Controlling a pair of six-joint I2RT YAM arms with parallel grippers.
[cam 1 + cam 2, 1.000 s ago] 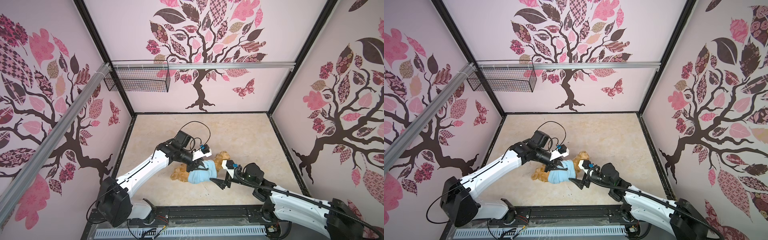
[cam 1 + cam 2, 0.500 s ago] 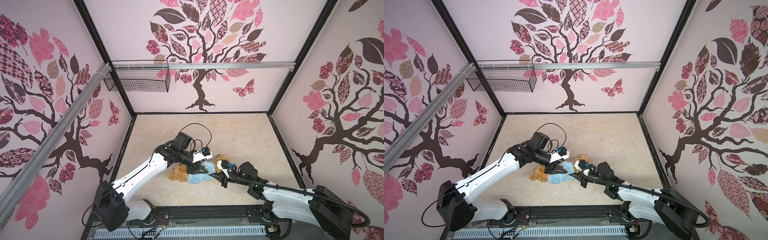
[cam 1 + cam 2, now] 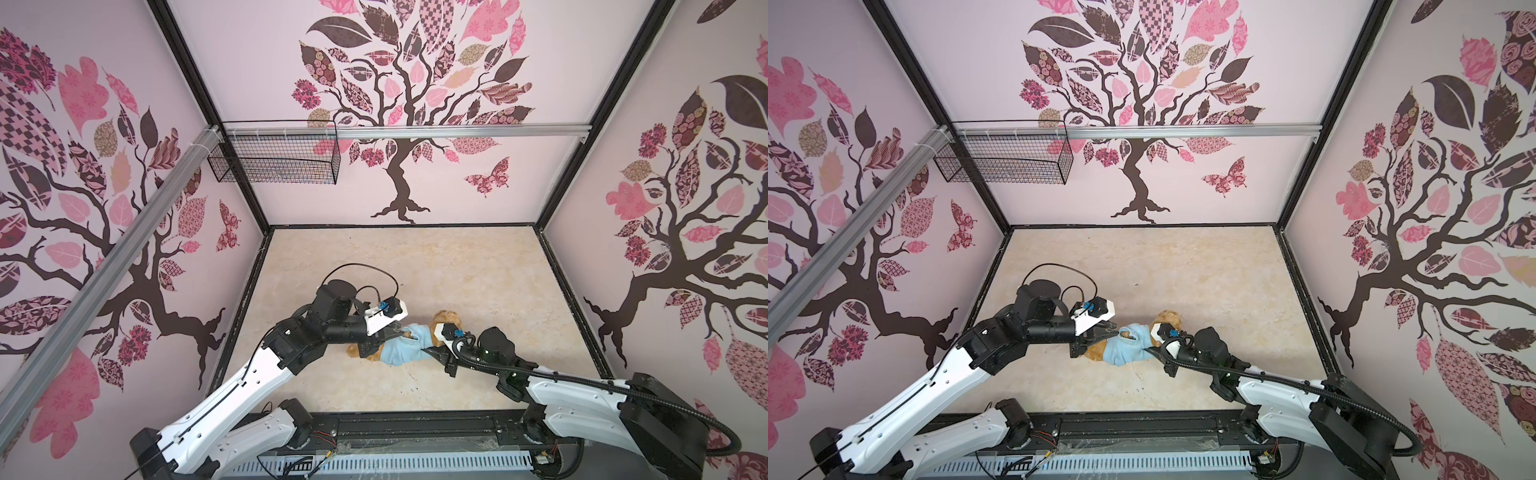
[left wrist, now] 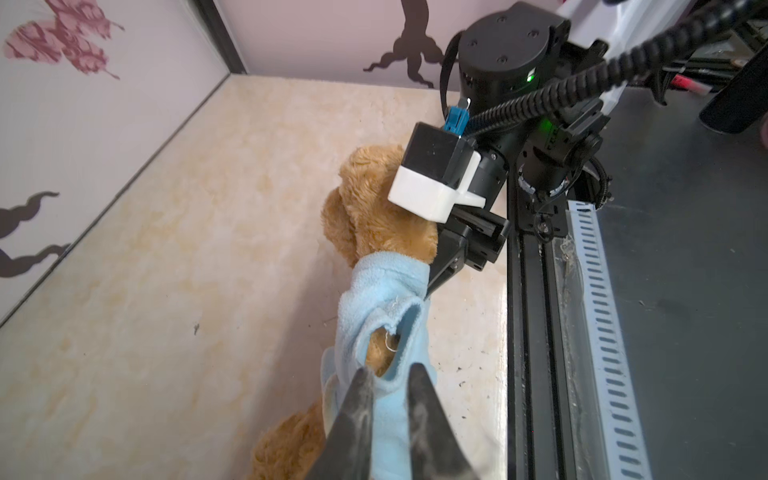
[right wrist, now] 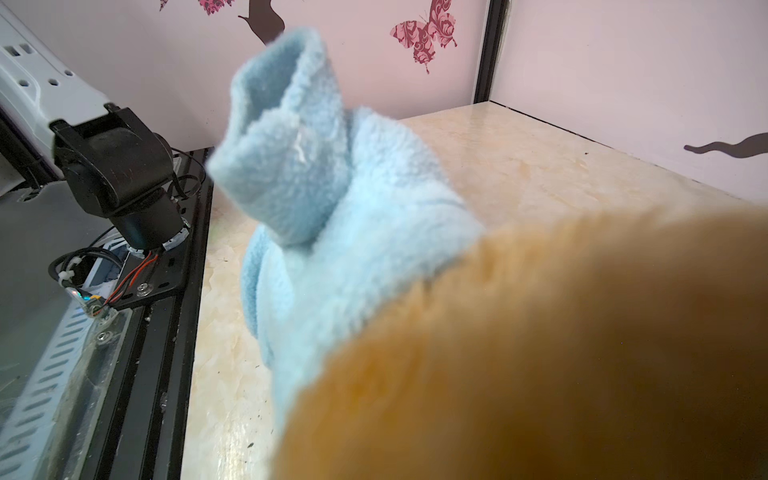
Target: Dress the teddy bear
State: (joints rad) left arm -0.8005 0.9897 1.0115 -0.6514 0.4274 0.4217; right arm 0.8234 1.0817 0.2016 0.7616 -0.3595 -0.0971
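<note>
The teddy bear (image 3: pixel 448 319) (image 3: pixel 1169 318) lies on its side near the table's front, head to the right, with a light-blue shirt (image 3: pixel 405 348) (image 3: pixel 1128 345) round its body. My left gripper (image 3: pixel 398 331) (image 3: pixel 1115 331) is slightly open just above the shirt beside an open sleeve hole (image 4: pixel 390 376). My right gripper (image 3: pixel 427 352) (image 3: pixel 1148 351) comes in from the right. Its fingers (image 4: pixel 441 266) form one closed wedge at the shirt's edge under the bear's head (image 4: pixel 374 208). In the right wrist view the bear's fur (image 5: pixel 540 353) hides the fingers, and a sleeve (image 5: pixel 286 166) stands up.
A wire basket (image 3: pixel 274 160) hangs from the aluminium rail (image 3: pixel 457 132) on the back wall. The black arm rail (image 3: pixel 415 424) runs along the table's front edge (image 4: pixel 536 332). Patterned walls close in the left, back and right sides.
My right gripper has moved down a little at the shirt beside the bear's head, and has gone from open to shut. My left gripper has stayed at the shirt.
</note>
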